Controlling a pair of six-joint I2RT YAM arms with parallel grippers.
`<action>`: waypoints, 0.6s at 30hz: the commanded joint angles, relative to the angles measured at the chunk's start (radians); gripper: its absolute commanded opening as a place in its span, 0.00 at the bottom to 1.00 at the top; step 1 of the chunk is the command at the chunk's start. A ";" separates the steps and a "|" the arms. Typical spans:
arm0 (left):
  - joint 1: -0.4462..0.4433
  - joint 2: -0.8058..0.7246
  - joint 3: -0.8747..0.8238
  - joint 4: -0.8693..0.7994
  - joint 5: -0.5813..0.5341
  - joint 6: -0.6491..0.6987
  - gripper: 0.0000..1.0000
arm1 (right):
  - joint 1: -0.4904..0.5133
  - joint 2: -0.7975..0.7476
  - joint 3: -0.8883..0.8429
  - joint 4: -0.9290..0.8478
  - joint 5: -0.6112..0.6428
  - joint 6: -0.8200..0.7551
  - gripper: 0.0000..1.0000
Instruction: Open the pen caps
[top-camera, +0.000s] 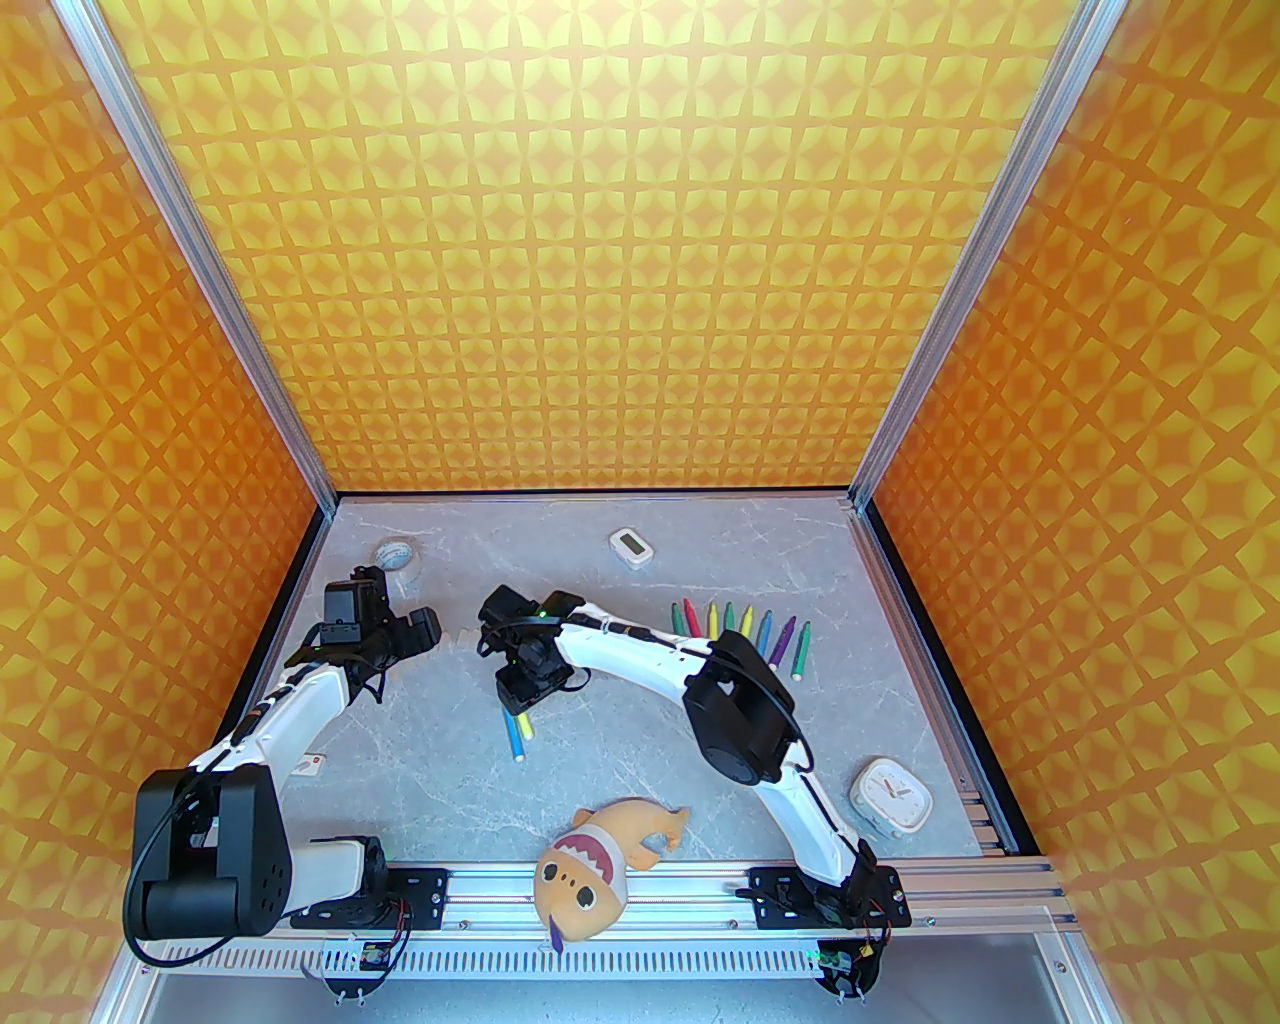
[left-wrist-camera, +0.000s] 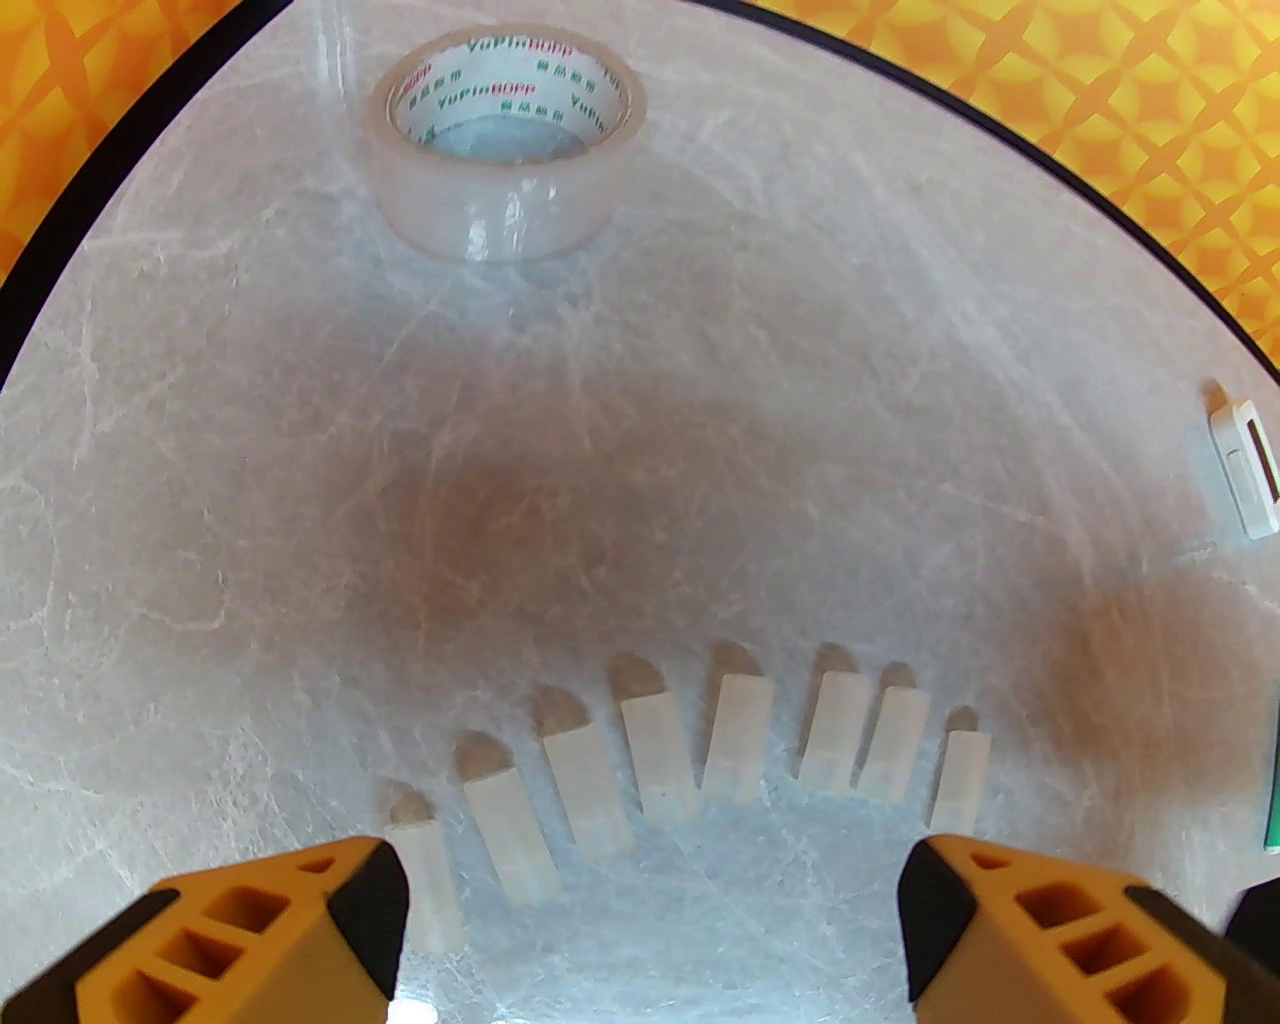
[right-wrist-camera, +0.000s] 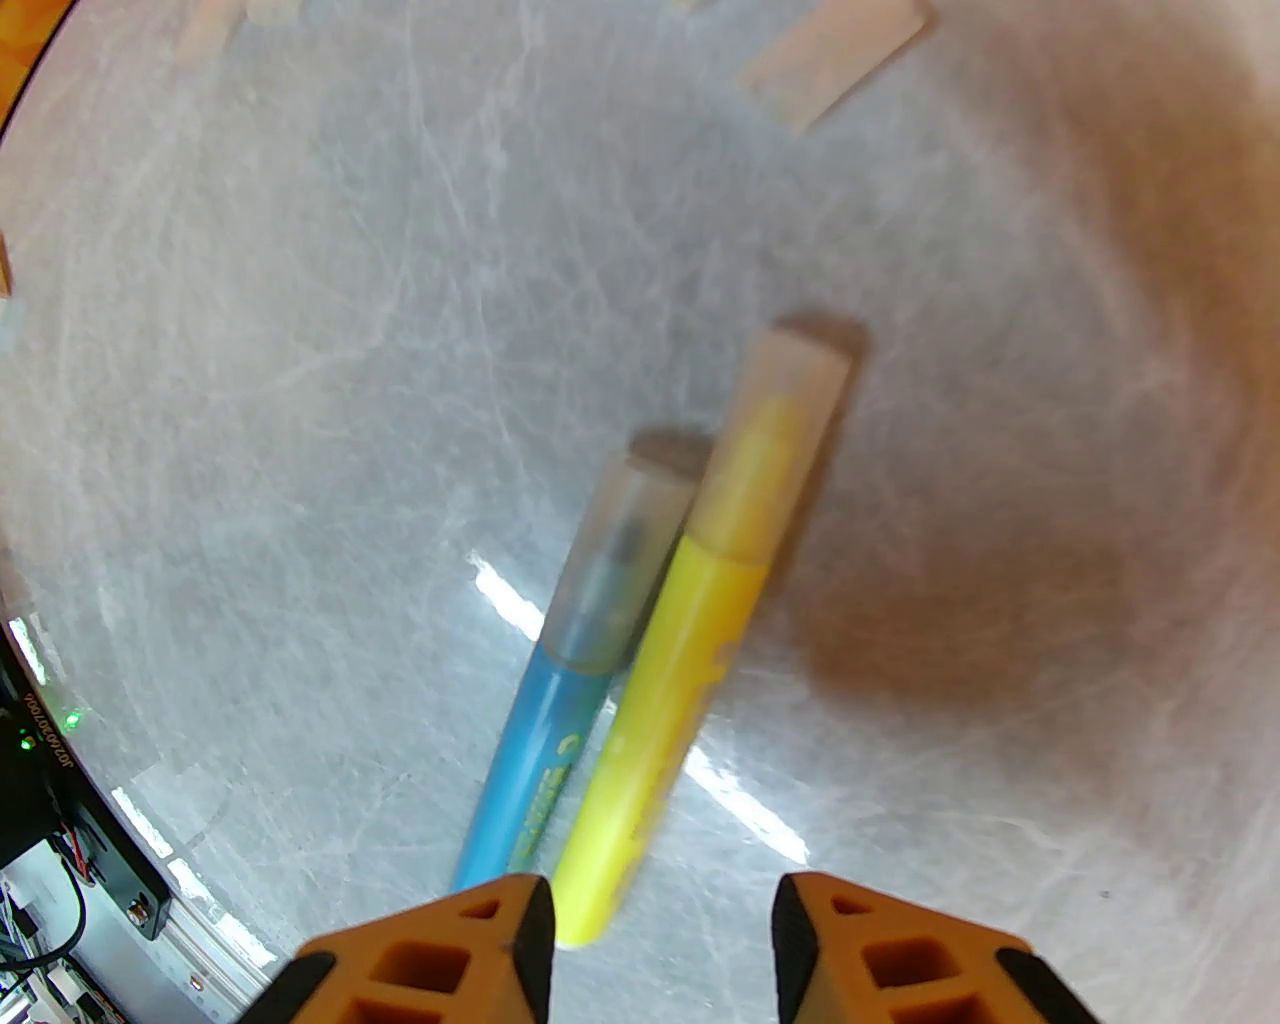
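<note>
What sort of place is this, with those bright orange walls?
Probably a robot test booth: patterned orange walls box in a table, a left arm and right arm are bolted to its front rail, and mixed props lie about, like marker pens, a plush fish and a clock.

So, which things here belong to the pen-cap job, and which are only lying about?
Job: blue capped marker pen; yellow capped marker pen; row of uncapped coloured pens; row of pale translucent loose caps.
Lying about: clear tape roll; small white device with a screen; white square clock; tan plush fish.
</note>
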 joint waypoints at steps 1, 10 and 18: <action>0.006 -0.047 -0.024 0.030 0.014 -0.003 0.85 | 0.005 0.031 0.043 -0.035 -0.010 0.038 0.42; 0.006 -0.068 -0.034 0.037 0.016 -0.006 0.86 | 0.011 0.098 0.090 -0.066 0.012 0.062 0.41; 0.006 -0.079 -0.041 0.042 0.021 -0.012 0.86 | 0.011 0.139 0.126 -0.099 0.054 0.064 0.38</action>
